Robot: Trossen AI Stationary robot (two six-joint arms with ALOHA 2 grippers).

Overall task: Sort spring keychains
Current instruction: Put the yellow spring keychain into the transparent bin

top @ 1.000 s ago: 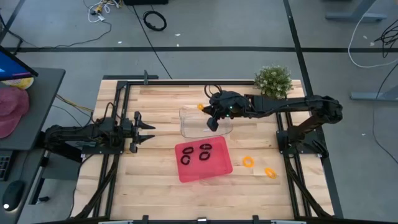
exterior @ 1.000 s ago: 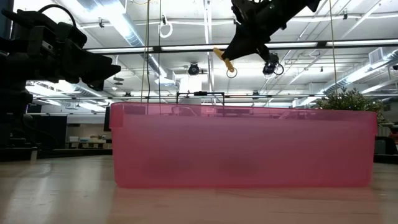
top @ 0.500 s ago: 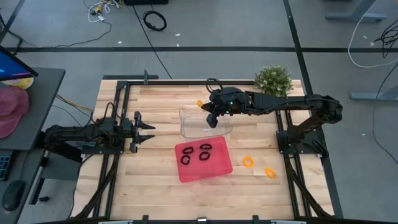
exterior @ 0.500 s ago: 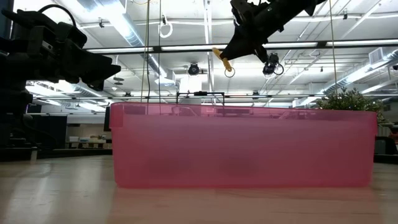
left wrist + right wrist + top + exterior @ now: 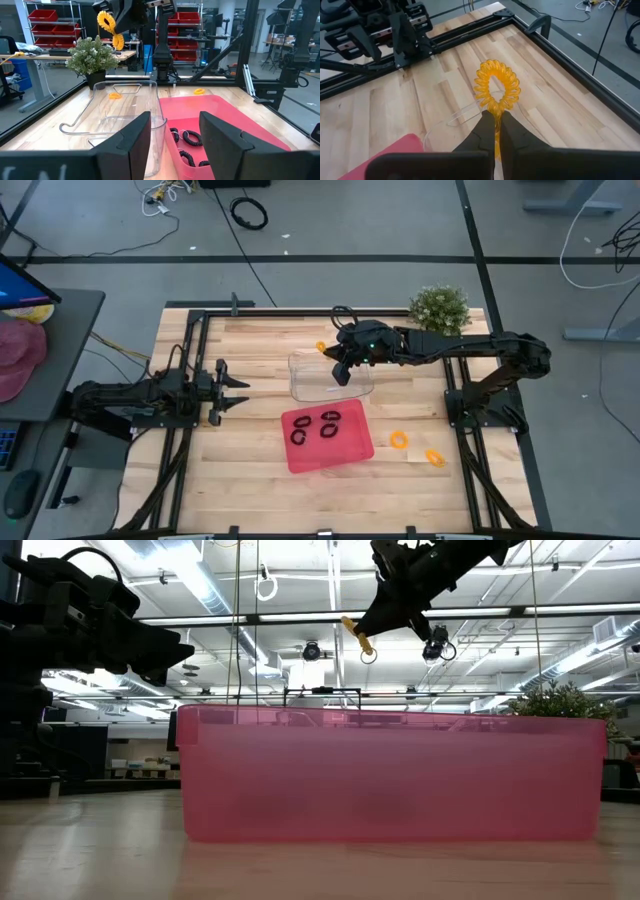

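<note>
Left gripper (image 5: 232,393) waits at the left side of the worktop (image 5: 250,440), jaws spread, nothing between them, pointing toward the trays

Moving right: clear tray (image 5: 310,385) in the middle, far half of the worktop. It already holds one orange keychain (image 5: 115,95), seen through its wall in the left wrist view. Just near of it, the red tray (image 5: 345,452) holds the black keychains (image 5: 331,418); we make out about four, exact count uncertain

Right gripper (image 5: 495,131) hangs high over the clear tray's far edge, jaws pressed together, pinching an orange spring keychain (image 5: 497,91) by its tail. The coiled loop stands out beyond the fingertips, its long axis in line with the fingers

Key relation: the held loop is above the far rim of the clear tray, so we judge the drop point lies a little nearer and below. Only the right arm is placed for this

Further right: two more orange keychains (image 5: 399,440) lie on the bare worktop to the right of the red tray, near side, not yet sorted. A potted plant (image 5: 440,310) stands at the far right corner, clear of the path. We see nothing between the jaws and the clear tray
</note>
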